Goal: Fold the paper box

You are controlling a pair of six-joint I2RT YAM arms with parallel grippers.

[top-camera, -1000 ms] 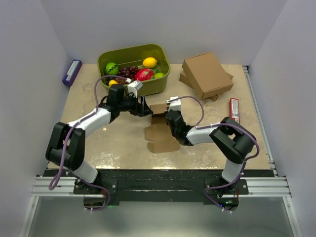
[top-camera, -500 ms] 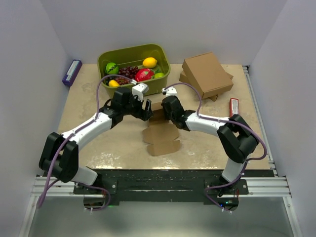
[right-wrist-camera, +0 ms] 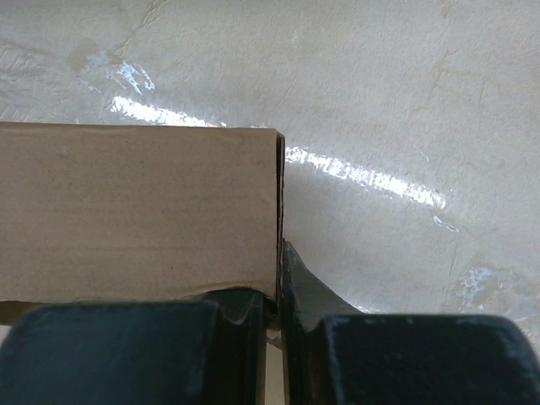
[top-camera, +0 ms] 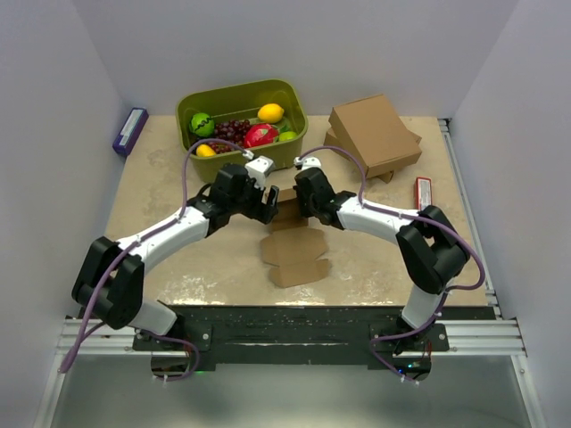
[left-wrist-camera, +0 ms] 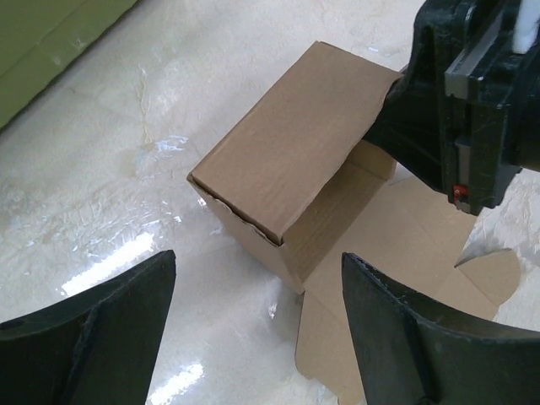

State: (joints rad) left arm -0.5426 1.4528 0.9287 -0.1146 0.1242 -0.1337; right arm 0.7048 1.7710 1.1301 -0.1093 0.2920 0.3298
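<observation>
The paper box (top-camera: pixel 294 257) is plain brown card in the middle of the table, its near flaps flat and its far part raised into a hollow box shape (left-wrist-camera: pixel 291 160). My right gripper (top-camera: pixel 300 200) is shut on the edge of a raised side wall (right-wrist-camera: pixel 135 211), the thin card pinched between its fingers (right-wrist-camera: pixel 308 291). In the left wrist view the right gripper (left-wrist-camera: pixel 472 101) shows at the raised part's far right corner. My left gripper (left-wrist-camera: pixel 257 337) hangs open just left of the raised part, above the table and the flat flap (left-wrist-camera: pixel 396 278), touching nothing.
A green bin (top-camera: pixel 294 143) of fruit stands just behind both grippers. A stack of larger cardboard boxes (top-camera: pixel 375 134) sits at the back right, with a red packet (top-camera: pixel 424 198) near the right edge. A purple box (top-camera: pixel 130 131) lies at the back left.
The right gripper has stayed almost in place with the wall, and the raised part stands about where it was. The left gripper has opened wider and closed in on the box from the left.
</observation>
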